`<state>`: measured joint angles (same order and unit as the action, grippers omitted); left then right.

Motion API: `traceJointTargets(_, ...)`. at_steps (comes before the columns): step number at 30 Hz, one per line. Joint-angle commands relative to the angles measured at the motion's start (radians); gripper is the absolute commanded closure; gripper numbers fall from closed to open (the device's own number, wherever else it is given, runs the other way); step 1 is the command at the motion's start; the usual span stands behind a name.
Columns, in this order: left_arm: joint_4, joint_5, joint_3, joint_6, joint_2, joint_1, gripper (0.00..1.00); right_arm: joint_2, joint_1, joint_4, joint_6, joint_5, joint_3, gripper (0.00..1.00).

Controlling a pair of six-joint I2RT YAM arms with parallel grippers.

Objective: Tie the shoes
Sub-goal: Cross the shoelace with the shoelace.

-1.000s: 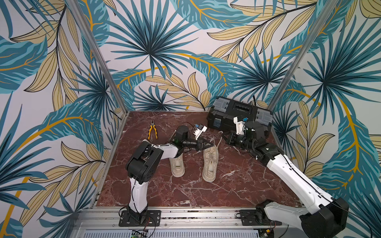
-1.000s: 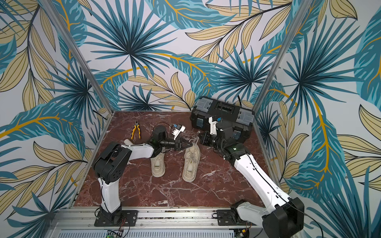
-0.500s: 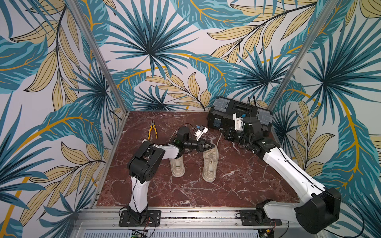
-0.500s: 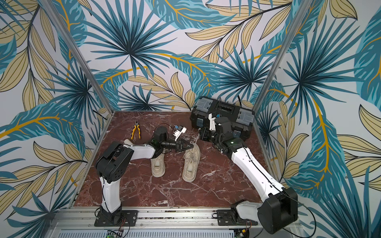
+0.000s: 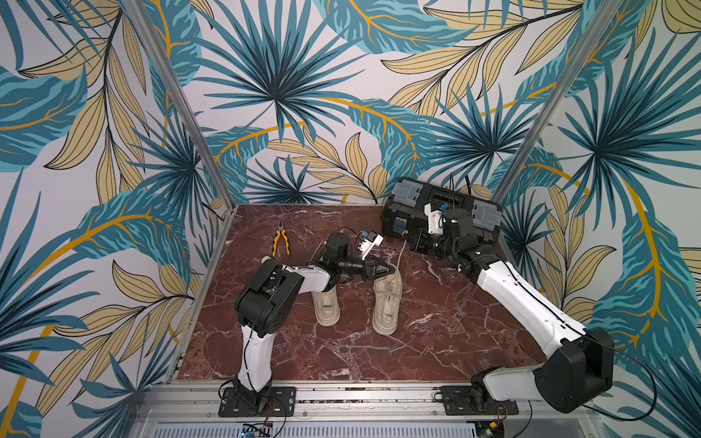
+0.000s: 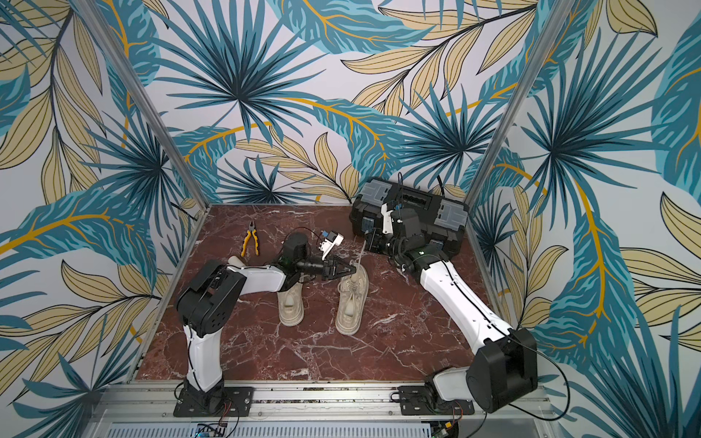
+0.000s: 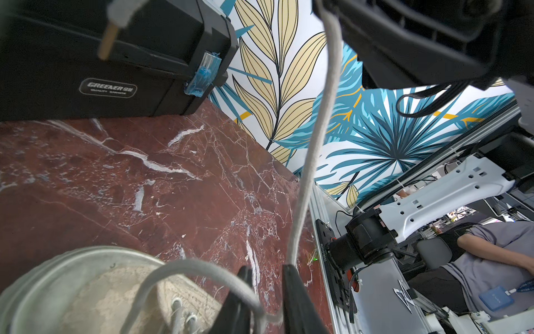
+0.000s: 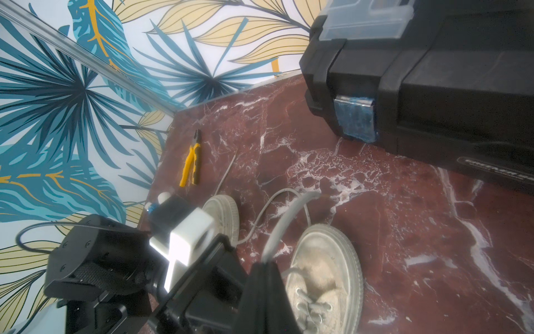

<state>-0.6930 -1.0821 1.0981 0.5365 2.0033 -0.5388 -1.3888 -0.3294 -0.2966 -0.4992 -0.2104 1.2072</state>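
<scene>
Two beige shoes stand side by side mid-table, the left one (image 5: 326,307) and the right one (image 5: 387,303). My left gripper (image 5: 392,270) hovers over the far end of the right shoe (image 7: 86,289). Its jaws stand slightly apart, and the lace (image 7: 315,144) runs loosely through the gap between its fingers (image 7: 291,289). That lace (image 5: 400,254) climbs to my right gripper (image 5: 409,239), which is shut on it in front of the toolbox. In the right wrist view the lace (image 8: 289,214) comes out of the closed fingertips (image 8: 264,264) above the shoe (image 8: 326,274).
A black toolbox (image 5: 440,212) stands at the back right corner, close behind my right gripper. Yellow-handled pliers (image 5: 280,242) lie at the back left. Patterned walls enclose three sides of the red marble table (image 5: 436,341).
My left gripper's jaws have parted a little around the lace. The right arm has drawn farther back toward the toolbox, carrying the lace end with it.
</scene>
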Motion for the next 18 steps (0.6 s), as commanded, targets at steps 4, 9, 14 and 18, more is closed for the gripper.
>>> traceJointTargets(4, 0.002, -0.013, 0.018, -0.013, 0.011, -0.009, 0.74, -0.031, 0.004, 0.001, 0.006, -0.038, 0.035, 1.0)
traceJointTargets(9, 0.017, -0.011, 0.026, -0.021, 0.011, -0.012, 0.73, -0.048, 0.003, 0.019, -0.014, -0.068, 0.042, 1.0)
traceJointTargets(14, 0.032, -0.012, 0.034, -0.028, 0.012, -0.016, 0.71, -0.059, 0.002, 0.039, -0.033, -0.096, 0.053, 1.0)
traceJointTargets(18, 0.031, -0.014, 0.036, -0.028, 0.009, -0.02, 0.7, -0.078, 0.001, 0.028, -0.022, -0.088, 0.074, 1.0)
